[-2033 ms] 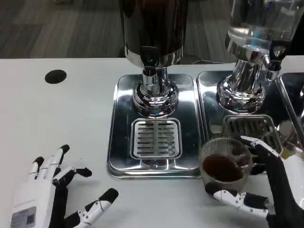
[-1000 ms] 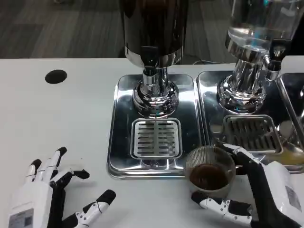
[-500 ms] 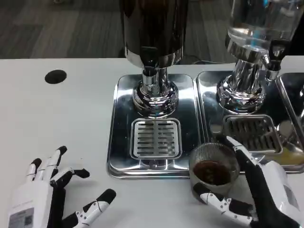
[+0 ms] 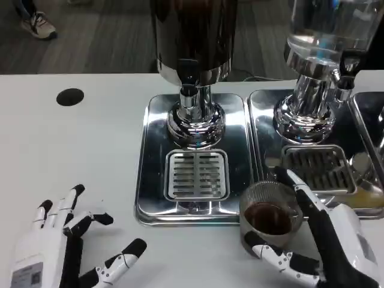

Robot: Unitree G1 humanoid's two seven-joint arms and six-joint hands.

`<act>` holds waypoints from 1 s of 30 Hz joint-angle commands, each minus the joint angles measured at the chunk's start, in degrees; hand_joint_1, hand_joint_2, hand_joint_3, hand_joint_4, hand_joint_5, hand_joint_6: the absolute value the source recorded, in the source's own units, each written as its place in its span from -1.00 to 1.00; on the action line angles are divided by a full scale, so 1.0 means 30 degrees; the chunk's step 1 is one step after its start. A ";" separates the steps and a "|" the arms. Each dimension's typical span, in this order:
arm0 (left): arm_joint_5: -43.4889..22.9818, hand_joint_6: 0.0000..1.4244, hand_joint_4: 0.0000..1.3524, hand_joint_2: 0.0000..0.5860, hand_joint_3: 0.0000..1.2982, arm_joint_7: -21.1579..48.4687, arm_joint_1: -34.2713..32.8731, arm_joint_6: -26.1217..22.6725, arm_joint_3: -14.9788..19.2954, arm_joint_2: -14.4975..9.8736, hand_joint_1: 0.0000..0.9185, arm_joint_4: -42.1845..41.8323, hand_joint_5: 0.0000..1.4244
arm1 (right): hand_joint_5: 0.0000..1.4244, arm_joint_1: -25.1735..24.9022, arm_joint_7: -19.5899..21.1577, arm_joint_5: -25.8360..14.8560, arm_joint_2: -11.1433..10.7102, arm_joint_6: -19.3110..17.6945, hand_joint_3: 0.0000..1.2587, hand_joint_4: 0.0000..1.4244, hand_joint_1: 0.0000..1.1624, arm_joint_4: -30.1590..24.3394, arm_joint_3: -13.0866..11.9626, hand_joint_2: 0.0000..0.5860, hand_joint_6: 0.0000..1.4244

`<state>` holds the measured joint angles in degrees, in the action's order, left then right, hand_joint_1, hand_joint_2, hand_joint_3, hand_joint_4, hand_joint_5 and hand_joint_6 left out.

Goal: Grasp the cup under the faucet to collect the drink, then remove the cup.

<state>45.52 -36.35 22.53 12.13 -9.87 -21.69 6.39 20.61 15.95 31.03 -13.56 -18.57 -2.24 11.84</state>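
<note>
A ribbed clear glass cup [image 4: 269,216] holding dark drink stands on the table, just before the metal trays. My right hand [image 4: 327,246] wraps it from the right, thumb under its near side and fingers behind it. The dark drink dispenser [image 4: 193,36] rises at the back centre, its faucet [image 4: 189,96] above a slotted drain grate [image 4: 197,174] on the left steel tray [image 4: 153,174]. My left hand [image 4: 57,252] lies on the table at the lower left, fingers spread, holding nothing.
A second dispenser with a clear tank [image 4: 324,36] stands at the back right over its own tray [image 4: 360,198] and grate [image 4: 317,168]. A round black hole [image 4: 70,96] marks the table at the left.
Over two seconds my right hand carried the cup from the right tray's front edge leftward and nearer. In the last half second almost nothing moved. The left hand stayed put.
</note>
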 commanded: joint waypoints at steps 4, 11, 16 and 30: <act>0.0055 -0.93 -1.00 -0.65 -0.17 0.0111 0.0043 0.0037 -0.0087 -0.0084 -1.00 -0.0015 -0.82 | -0.77 0.0183 -0.0203 -0.0148 -0.0183 -0.0374 -0.81 -0.78 0.19 -0.0363 -0.0189 -0.37 -0.62; 0.0050 -0.93 -1.00 -0.65 -0.17 0.0092 -0.0115 0.0050 -0.0188 -0.0045 -1.00 0.0199 -0.81 | -0.79 0.0549 -0.0107 -0.0196 -0.0277 -0.0707 -0.88 -0.85 0.16 -0.0465 -0.0400 -0.36 -0.64; 0.0040 -0.93 -1.00 -0.65 -0.17 0.0092 -0.0071 0.0044 -0.0136 -0.0081 -1.00 0.0103 -0.81 | -0.81 0.0648 -0.0153 -0.0368 -0.0234 -0.0909 -0.93 -0.90 0.14 -0.0551 -0.0616 -0.35 -0.67; -0.0042 -0.93 -1.00 -0.65 -0.17 0.0109 -0.0023 0.0112 -0.0183 0.0026 -1.00 -0.0005 -0.80 | -1.00 0.1170 -0.1047 -0.3467 0.0036 -0.2276 -1.00 -1.00 0.01 -0.0879 -0.1711 -0.40 -0.84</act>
<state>45.47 -36.35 22.35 12.15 -10.13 -21.61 6.40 23.31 13.73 24.12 -13.91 -23.67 -4.53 8.02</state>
